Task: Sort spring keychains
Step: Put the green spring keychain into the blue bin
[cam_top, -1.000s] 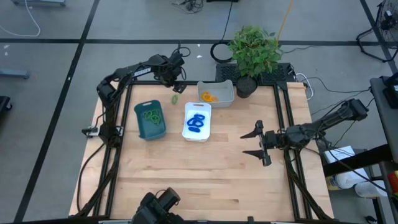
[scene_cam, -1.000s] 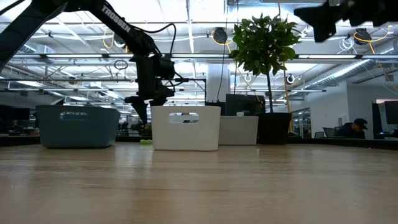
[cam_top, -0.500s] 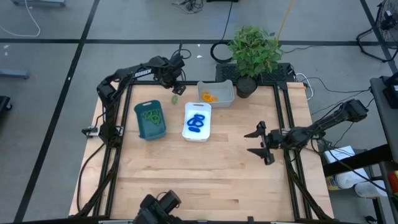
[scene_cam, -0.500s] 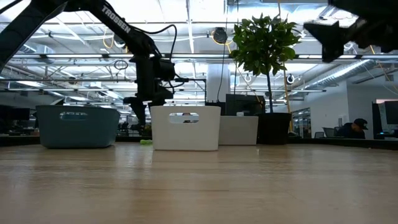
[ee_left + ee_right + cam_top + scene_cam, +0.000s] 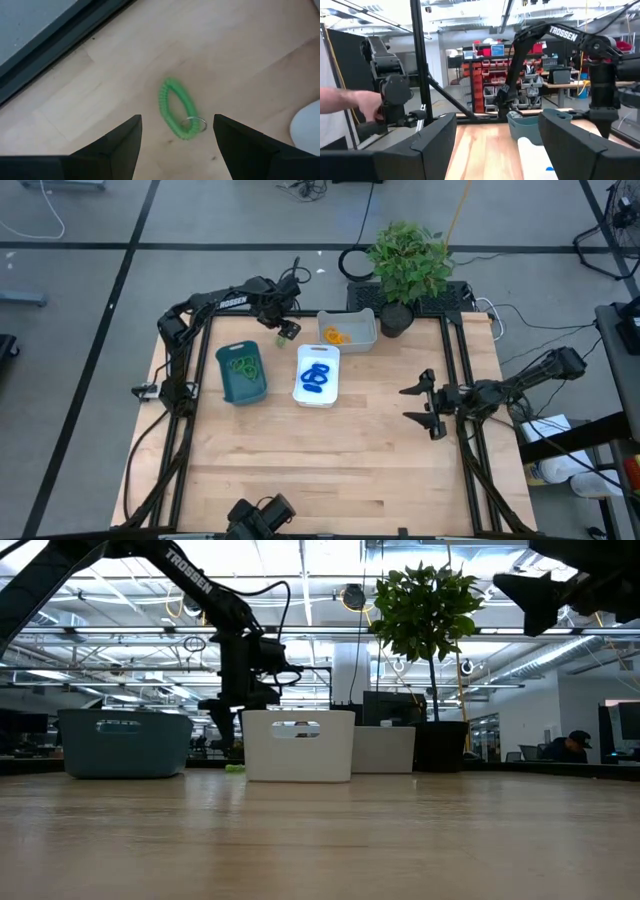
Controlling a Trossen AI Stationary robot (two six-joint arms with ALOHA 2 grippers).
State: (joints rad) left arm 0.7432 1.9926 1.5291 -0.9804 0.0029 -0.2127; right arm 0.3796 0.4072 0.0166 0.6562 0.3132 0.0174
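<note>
One green spring keychain [image 5: 176,106] with a metal ring [image 5: 198,123] lies flat on the wood near the table's far edge [image 5: 283,337], between the teal tray and the far tray. My left gripper [image 5: 281,323] hovers open above it, pointing down; in the left wrist view its fingers [image 5: 177,118] stand on either side of the coil without touching. The low view shows the left gripper [image 5: 222,722] above the keychain [image 5: 234,768]. Green keychains lie in the teal tray [image 5: 222,385], blue ones in the white tray [image 5: 303,397], and an orange one in the far tray [image 5: 362,337]. My right gripper [image 5: 428,402] waits open, raised near the right edge.
A potted plant [image 5: 405,260] stands at the far edge beside the far tray, with a black cable coil [image 5: 355,264] behind it. The black frame rails [image 5: 462,360] run along the table's sides. A person's hand [image 5: 350,102] shows beyond the table in the right wrist view.
My right gripper has drawn back a little toward the table's right edge, staying open. The left gripper has stayed over the green keychain, and the keychain has not moved.
</note>
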